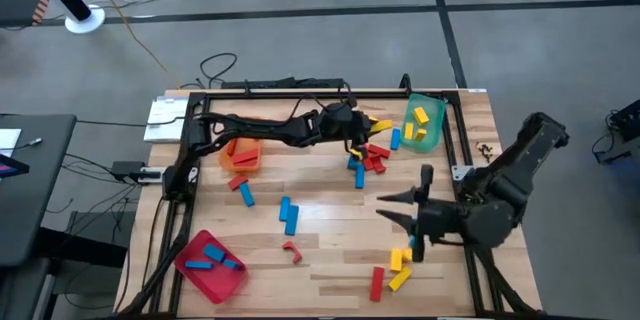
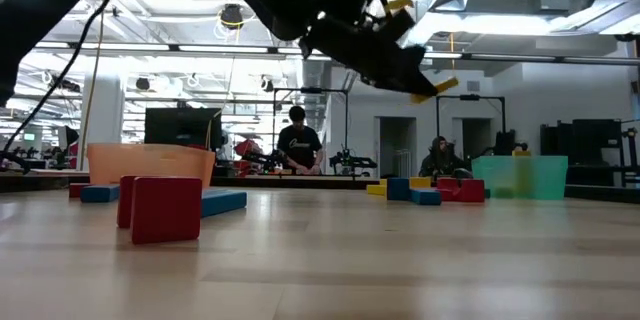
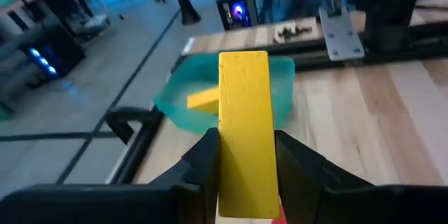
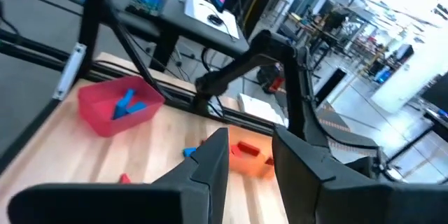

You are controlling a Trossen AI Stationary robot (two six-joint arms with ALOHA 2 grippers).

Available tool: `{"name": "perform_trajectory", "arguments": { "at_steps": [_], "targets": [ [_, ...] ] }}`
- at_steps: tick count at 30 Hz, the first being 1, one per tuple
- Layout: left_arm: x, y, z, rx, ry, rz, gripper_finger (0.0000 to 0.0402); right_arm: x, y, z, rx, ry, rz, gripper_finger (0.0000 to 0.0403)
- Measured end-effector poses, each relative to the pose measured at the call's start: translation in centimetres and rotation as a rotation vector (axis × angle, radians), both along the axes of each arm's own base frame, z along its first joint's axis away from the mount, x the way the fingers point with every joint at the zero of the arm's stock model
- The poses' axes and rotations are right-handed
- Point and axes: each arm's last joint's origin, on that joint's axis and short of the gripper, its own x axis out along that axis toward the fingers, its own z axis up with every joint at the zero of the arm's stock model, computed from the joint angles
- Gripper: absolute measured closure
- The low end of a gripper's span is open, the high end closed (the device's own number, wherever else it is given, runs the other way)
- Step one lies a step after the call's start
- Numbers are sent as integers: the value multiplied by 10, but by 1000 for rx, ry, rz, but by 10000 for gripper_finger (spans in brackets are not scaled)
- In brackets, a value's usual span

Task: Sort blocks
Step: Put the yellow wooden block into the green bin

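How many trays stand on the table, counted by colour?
Orange tray: 1
Red tray: 1
Green tray: 1
Total: 3

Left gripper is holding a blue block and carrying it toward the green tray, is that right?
Not quite. The block in the left gripper is yellow, not blue; the left wrist view shows it clamped between the fingers. The rest holds: it points toward the green tray, which already has a yellow block inside.

Matt pale wood table [image 1: 330, 250], seemingly translucent-plastic tray [image 1: 426, 135]
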Motion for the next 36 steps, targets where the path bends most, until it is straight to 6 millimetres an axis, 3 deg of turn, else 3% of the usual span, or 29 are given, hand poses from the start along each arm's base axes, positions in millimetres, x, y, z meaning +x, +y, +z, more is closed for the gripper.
{"name": "perform_trajectory", "arguments": {
  "at_steps": [12,20,28,33,36],
  "targets": [
    [46,14,-32,-27,53,-35,304,7,-15,-9,39,54,-79,277],
    [70,20,-28,-6,24,-52,304,7,-16,-12,62,69,-90,277],
    [72,23,-22,1,5,-56,304,8,-22,-20,91,111,-139,277],
    [65,22,-31,-29,156,-58,304,6,-29,-29,113,167,-192,277],
    [57,18,-27,-36,258,-64,304,4,-36,-36,118,217,-241,277]
  ]
}}
